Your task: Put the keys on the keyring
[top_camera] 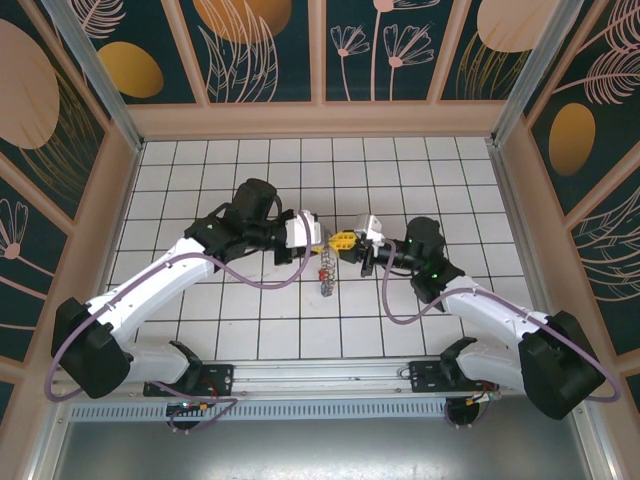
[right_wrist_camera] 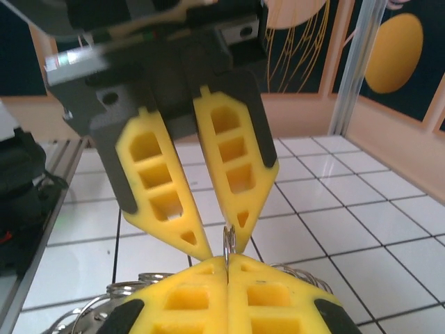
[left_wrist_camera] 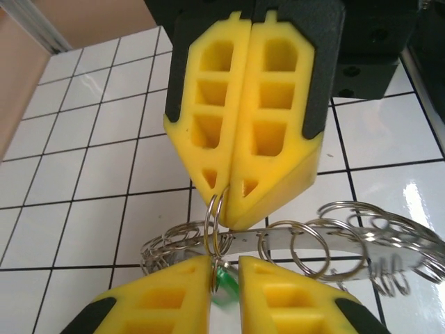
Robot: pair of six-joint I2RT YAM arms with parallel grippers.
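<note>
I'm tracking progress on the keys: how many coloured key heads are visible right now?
2: a red key head, and a green one in the gap between the left gripper's fingers, by the keyring. Others may be hidden.

White tiled tabletop (top_camera: 250, 330) w/ dark grid; floral wall panels (top_camera: 260, 40) around; metal rail (top_camera: 320, 372) near edge.

Keyring (left_wrist_camera: 334, 236): slack silvery linked loops, spread sideways, one loop upright. Green key (left_wrist_camera: 224, 282) sits between my left fingers (left_wrist_camera: 292, 299).
</note>
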